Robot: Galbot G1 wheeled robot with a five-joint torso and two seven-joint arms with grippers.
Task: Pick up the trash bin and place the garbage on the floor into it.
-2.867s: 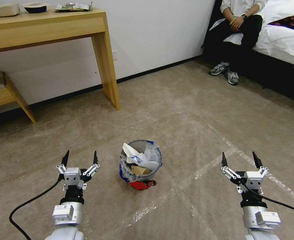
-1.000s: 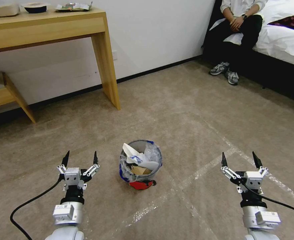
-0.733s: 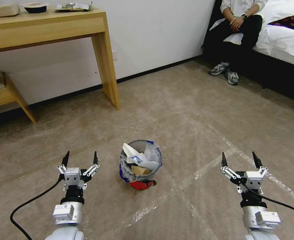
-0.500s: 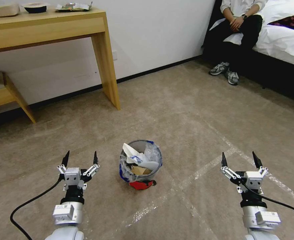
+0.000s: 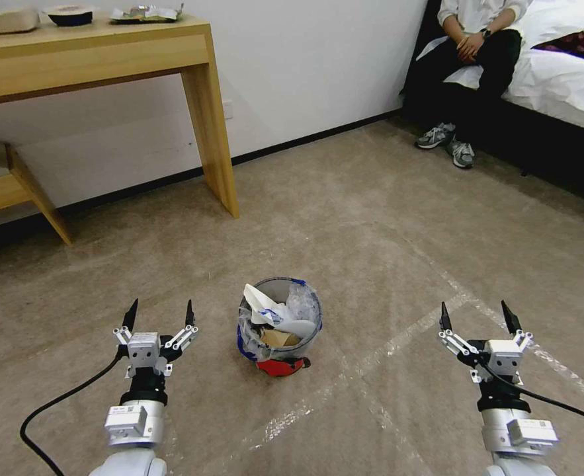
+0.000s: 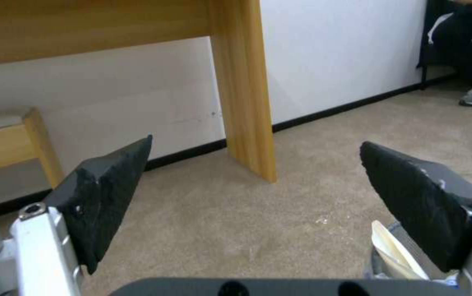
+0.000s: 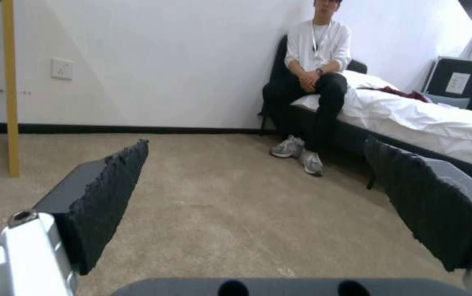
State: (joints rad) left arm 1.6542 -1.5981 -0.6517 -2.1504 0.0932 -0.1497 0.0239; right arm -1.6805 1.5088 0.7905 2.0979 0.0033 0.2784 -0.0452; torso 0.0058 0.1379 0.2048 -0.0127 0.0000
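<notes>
Small round grey-rimmed trash bin (image 5: 280, 328) with crinkly clear liner, red garbage at its base, stands on beige taped carpet (image 5: 371, 251), stuffed with white paper and brown bag. Left gripper (image 5: 159, 315) and right gripper (image 5: 475, 318) flank it, both spread, empty, apart from it. Light wooden desk (image 5: 106, 53) behind.

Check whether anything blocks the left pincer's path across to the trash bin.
Nothing visible does. The left pincer hangs open beside the trash bin, with bare floor between them. The right pincer hangs open on the bin's other side, farther off. The bin already holds garbage.
</notes>
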